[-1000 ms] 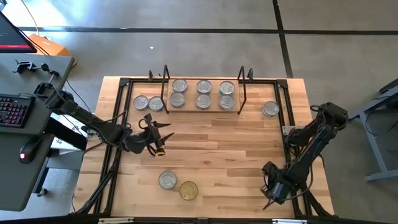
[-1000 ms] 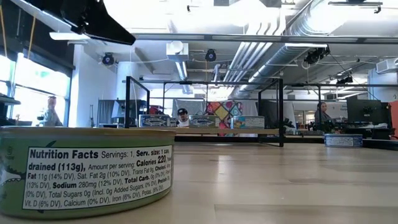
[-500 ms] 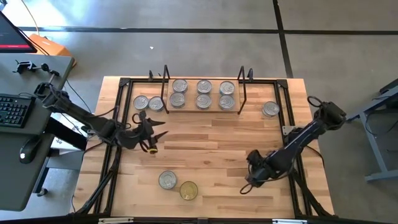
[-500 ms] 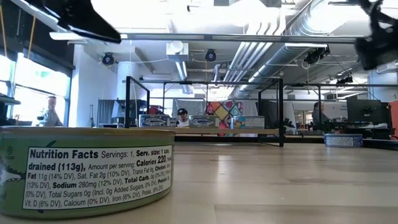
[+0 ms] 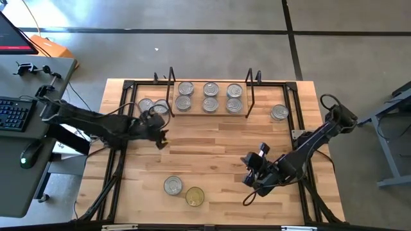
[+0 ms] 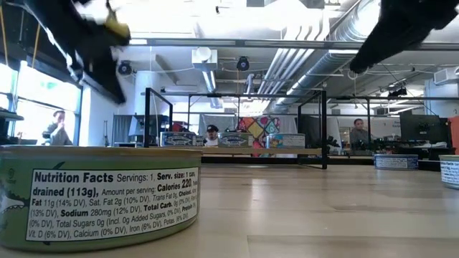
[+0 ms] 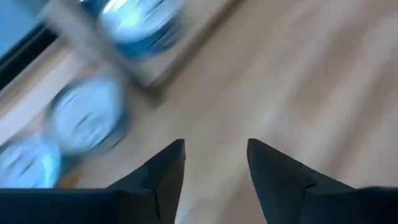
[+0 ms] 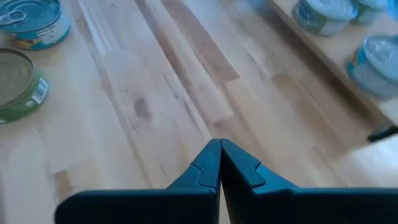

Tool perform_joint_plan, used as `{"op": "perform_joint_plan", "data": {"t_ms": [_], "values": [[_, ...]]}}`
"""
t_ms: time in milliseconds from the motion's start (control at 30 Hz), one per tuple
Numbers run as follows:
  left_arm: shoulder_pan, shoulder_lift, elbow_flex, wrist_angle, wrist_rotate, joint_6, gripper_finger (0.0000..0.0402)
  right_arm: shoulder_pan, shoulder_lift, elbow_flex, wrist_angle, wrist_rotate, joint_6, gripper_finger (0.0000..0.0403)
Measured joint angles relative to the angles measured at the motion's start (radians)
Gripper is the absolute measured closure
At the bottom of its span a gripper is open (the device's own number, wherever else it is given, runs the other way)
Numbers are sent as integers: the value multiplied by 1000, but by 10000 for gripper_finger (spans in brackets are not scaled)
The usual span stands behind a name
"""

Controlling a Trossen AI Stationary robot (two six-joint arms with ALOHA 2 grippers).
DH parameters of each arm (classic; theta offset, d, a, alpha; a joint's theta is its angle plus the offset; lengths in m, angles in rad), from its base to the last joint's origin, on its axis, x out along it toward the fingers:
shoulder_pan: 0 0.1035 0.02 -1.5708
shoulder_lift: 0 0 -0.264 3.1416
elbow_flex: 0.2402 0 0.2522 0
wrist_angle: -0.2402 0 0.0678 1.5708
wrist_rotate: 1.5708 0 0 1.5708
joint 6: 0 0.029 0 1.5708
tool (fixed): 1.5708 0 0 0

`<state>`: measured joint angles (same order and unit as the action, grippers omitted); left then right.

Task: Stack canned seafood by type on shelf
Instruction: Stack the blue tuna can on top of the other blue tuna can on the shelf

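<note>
Six silver-lidded tins [image 5: 209,97] sit in two rows on the light-wood shelf [image 5: 246,110] at the far side. Two more silver tins [image 5: 153,106] rest on the table just left of the shelf, and one [image 5: 279,113] to its right. Near the front edge stand a silver tin [image 5: 172,186] and a gold-lidded, green-labelled tin [image 5: 195,196], which fills the low view [image 6: 97,193]. My left gripper [image 5: 160,133] [image 7: 216,144] hovers open near the two left tins [image 7: 84,118]. My right gripper [image 5: 249,172] [image 8: 219,146] is shut, over bare wood at centre right.
Black wire frames [image 5: 171,86] stand at both ends of the shelf, and black rails [image 5: 122,147] run along the table's sides. Bare wood spans the middle of the table [image 5: 212,147]. A desk with a keyboard [image 5: 13,112] stands off to the left. People show in the room beyond.
My left gripper has moved toward the far edge, closer to the two tins left of the shelf, and has turned. My right gripper has swung from the near right corner toward the table's left, now over the centre-right wood. No tin has moved.
</note>
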<state>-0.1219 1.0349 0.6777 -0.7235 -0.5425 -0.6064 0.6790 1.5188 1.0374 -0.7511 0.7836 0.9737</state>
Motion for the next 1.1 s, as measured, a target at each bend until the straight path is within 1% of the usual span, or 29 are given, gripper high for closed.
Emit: {"op": "perform_joint_plan", "data": {"t_ms": [133, 267, 367, 467, 600, 700, 800, 967, 1100], "values": [[147, 94, -1, -128, 2, -87, 260, -18, 1, -8, 28, 5, -58, 403], [250, 153, -17, -130, -34, -107, 292, -21, 1, -8, 28, 7, -100, 403], [321, 170, -46, -65, -56, -91, 322, -20, 1, -8, 28, 7, -124, 403], [383, 172, -79, 16, -57, -48, 355, -19, 0, -8, 27, 7, -126, 403], [441, 171, -117, 135, -71, 22, 394, -17, 0, -8, 27, 7, -128, 403], [468, 171, -145, 219, -72, 62, 397, -17, 1, -8, 27, 7, -130, 403], [487, 171, -172, 259, -72, 69, 398, -17, 0, -8, 27, 7, -129, 403], [496, 171, -238, 321, -64, 62, 401, -17, 0, -8, 31, 7, -129, 402], [495, 170, -285, 422, -76, 80, 401, -18, 0, -8, 30, 7, -144, 402]]}}
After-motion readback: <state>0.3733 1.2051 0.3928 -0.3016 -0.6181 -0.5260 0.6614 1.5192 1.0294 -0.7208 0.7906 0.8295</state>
